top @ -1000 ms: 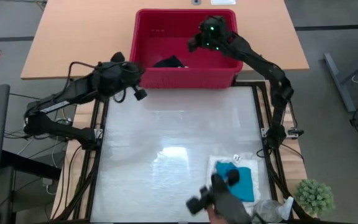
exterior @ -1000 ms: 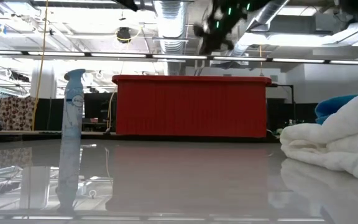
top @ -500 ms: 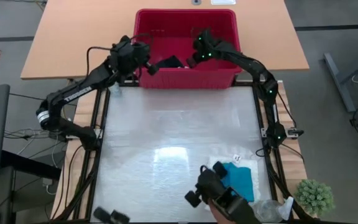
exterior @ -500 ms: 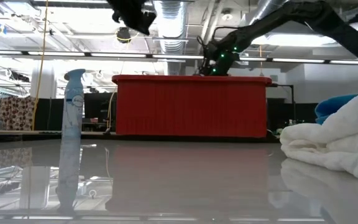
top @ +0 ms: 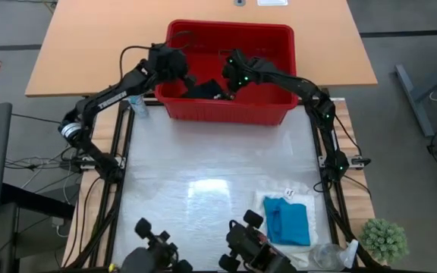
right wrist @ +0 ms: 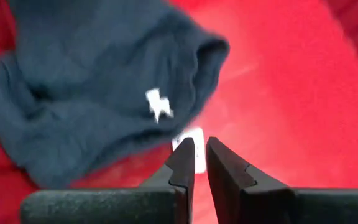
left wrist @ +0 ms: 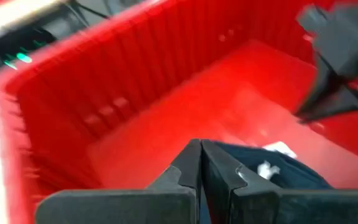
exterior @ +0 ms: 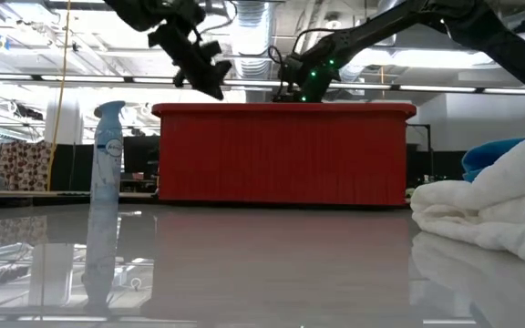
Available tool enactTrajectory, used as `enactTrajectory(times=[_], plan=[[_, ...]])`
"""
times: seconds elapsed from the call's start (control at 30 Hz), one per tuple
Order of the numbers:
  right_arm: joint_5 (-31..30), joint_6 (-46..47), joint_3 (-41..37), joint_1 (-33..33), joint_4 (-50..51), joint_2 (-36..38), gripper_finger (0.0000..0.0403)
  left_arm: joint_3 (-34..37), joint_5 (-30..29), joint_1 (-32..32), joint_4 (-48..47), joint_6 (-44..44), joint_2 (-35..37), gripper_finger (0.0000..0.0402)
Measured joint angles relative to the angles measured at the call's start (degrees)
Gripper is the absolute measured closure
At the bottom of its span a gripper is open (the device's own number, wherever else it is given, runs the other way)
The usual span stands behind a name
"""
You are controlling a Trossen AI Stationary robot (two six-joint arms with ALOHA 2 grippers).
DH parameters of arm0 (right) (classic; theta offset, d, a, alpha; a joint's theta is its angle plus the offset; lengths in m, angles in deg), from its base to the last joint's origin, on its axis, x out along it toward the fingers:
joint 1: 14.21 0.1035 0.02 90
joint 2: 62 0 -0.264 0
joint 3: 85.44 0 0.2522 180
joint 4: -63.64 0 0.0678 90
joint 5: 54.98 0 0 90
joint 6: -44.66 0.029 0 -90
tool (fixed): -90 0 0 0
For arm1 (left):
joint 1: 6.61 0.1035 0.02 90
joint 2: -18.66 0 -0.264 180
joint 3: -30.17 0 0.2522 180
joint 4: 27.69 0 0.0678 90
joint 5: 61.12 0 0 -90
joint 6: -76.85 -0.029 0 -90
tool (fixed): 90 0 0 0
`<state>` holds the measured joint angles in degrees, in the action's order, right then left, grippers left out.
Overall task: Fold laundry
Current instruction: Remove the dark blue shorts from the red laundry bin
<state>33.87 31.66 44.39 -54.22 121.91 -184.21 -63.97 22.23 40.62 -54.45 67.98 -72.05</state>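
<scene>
The dark navy garment lies crumpled on the floor of the red basket at the table's far edge. My left gripper hangs shut over the basket's left part, just short of the garment. Coming in from the right, my right gripper points down into the basket beside the garment. Only a narrow gap shows between its fingers, with nothing in it. The turquoise garment lies folded on the cream-white cloth at the near right.
A spray bottle stands by the basket's left corner. Dark devices sit along the near edge, with a small plant at the near right. The middle of the glossy table top lies bare.
My left gripper has swung from the table's left toward the far right, rolled, and sunk over the basket's left rim. My right gripper has tipped down and sunk into the basket beside the dark garment. The basket has slid a little toward the near edge.
</scene>
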Motion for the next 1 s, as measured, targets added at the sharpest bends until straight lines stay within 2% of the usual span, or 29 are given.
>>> enactTrajectory(times=[0.1,0.17,0.3,0.43,0.53,0.73,1.0], plan=[[0.4,2.0,0.0,-0.4,-5.0,0.0,0.0331,0.0,3.6,0.8,-0.5,1.3,-2.2,0.0401],[2.7,4.1,0.0,-1.2,-6.6,0.0,0.0316,0.0,5.2,1.0,-1.4,2.4,-3.7,0.0401],[4.3,8.8,0.0,-2.5,-11.0,-1.0,0.0262,0.0,9.8,1.1,-3.1,3.5,-6.5,0.0386],[4.3,14.5,0.0,-3.5,-15.2,-4.0,0.0199,-0.1,15.5,1.1,-4.5,6.3,-9.6,0.0354],[4.3,17.4,-0.1,-3.6,-17.6,-6.1,0.0167,-0.3,17.3,1.1,-5.4,8.6,-11.3,0.0328],[6.6,15.7,0.0,-2.5,-20.7,-8.9,0.0154,-0.1,17.2,0.9,-6.8,9.0,-12.5,0.0293],[7.5,15.7,0.0,-1.3,-21.8,-11.5,0.0153,-0.1,17.0,0.8,-6.5,7.9,-12.5,0.0282]])
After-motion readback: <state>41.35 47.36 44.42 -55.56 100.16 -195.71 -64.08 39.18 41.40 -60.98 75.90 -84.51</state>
